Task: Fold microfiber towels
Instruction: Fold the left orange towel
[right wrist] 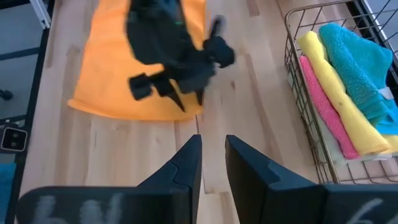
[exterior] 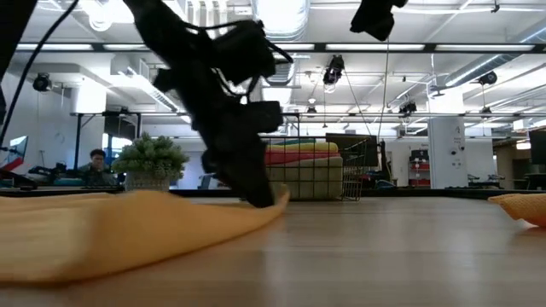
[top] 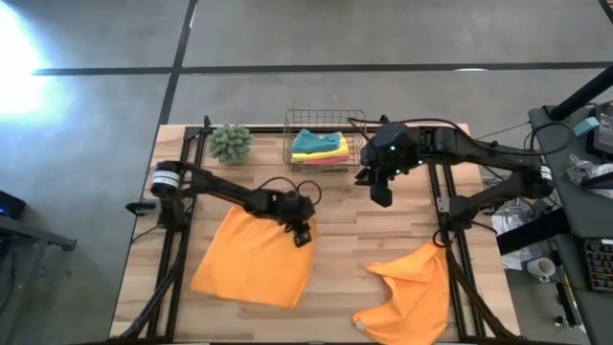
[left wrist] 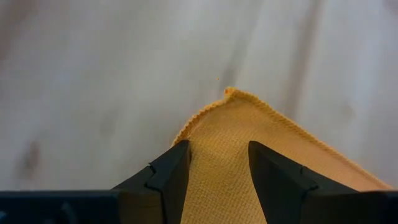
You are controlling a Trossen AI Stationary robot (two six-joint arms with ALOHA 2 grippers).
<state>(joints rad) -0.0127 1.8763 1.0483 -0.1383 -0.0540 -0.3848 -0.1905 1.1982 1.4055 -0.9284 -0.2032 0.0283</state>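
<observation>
- Your flat orange towel (top: 254, 257) lies spread at front left; a second, crumpled towel (top: 412, 287) sits front right.
- Left gripper (left wrist: 217, 165) is down at the flat towel's far right corner, fingers open astride it.
- Right gripper (right wrist: 213, 163) hovers near the basket (top: 356, 129), fingers parted, empty.
- Expect soft, light, limp cloth: pinch the corner hem and lift slowly.

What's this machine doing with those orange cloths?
The left gripper is down at a corner of the flat orange towel, fingers open astride it. The right gripper hovers only slightly open above the table near the wire basket of folded towels. A second, crumpled orange towel waits.
</observation>
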